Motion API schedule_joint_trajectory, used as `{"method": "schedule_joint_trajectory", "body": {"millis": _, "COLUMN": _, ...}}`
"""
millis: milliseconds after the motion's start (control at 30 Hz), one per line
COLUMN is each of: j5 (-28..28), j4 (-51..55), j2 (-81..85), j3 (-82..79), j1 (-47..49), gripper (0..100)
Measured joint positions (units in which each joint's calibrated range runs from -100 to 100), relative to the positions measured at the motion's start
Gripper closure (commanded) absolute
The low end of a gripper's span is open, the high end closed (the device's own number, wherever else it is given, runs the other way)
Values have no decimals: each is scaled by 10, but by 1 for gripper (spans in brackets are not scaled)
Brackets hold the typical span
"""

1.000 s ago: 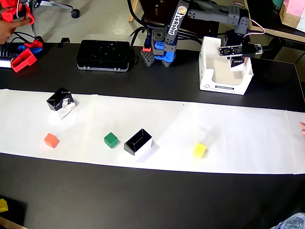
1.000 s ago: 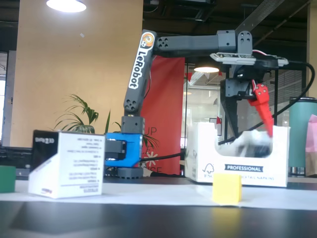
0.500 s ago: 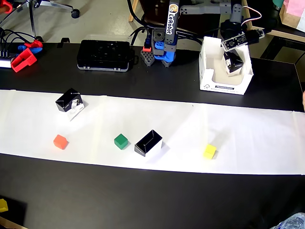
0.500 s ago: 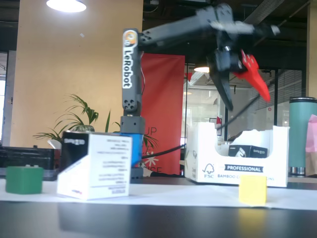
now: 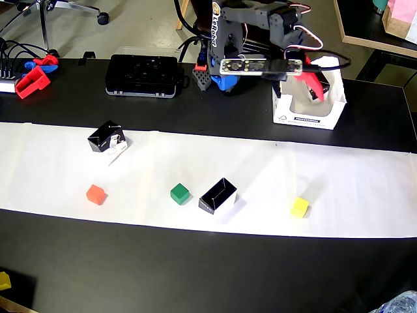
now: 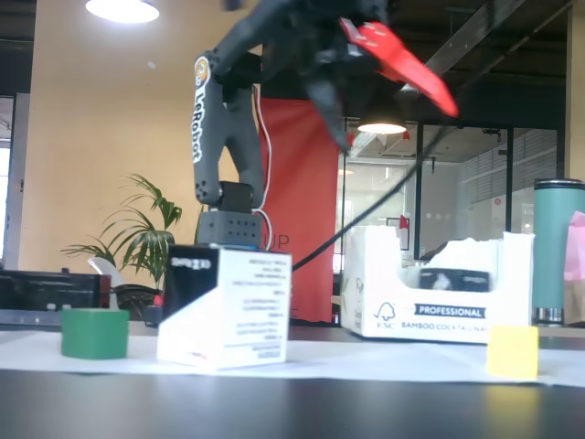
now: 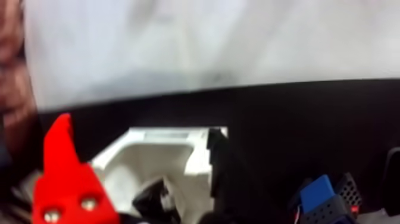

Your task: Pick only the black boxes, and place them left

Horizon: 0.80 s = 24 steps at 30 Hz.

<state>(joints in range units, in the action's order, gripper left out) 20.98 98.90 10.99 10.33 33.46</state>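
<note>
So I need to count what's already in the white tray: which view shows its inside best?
The overhead view: it looks down into the tray, though the tool covers part of it. The fixed view shows its front wall and a black box through the cutout. The wrist view is blurred, showing a corner.

Black boxes [image 5: 217,195] white-sided; cubes orange [image 5: 96,194], green [image 5: 180,193], yellow [image 5: 300,207]; tray [image 5: 306,119] white; one finger red, the other black.

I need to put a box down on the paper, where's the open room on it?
In the overhead view, the white paper is bare between the black box and yellow cube, and along its right end. Also bare at far left beyond the orange cube. The green cube crowds that box.
</note>
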Motion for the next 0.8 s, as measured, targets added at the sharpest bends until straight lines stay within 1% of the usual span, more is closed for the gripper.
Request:
{"method": "schedule_joint_trajectory", "body": {"millis": 67, "j5": 0, "j4": 0, "j2": 0, "j3": 0, "j1": -51, "gripper": 56}}
{"method": "schedule_joint_trajectory", "body": {"millis": 100, "j5": 0, "j4": 0, "j2": 0, "j3": 0, "j1": -70, "gripper": 53}}
{"method": "schedule_joint_trajectory", "body": {"millis": 233, "j5": 0, "j4": 0, "j2": -35, "j3": 0, "j1": -127, "gripper": 41}}
{"method": "schedule_joint_trajectory", "body": {"millis": 500, "j5": 18, "j4": -3, "j2": -135, "j3": 21, "j1": -194, "gripper": 41}}
{"method": "schedule_joint_trajectory", "body": {"millis": 800, "j5": 20, "j4": -3, "j2": -338, "j3": 257, "j1": -226, "gripper": 41}}
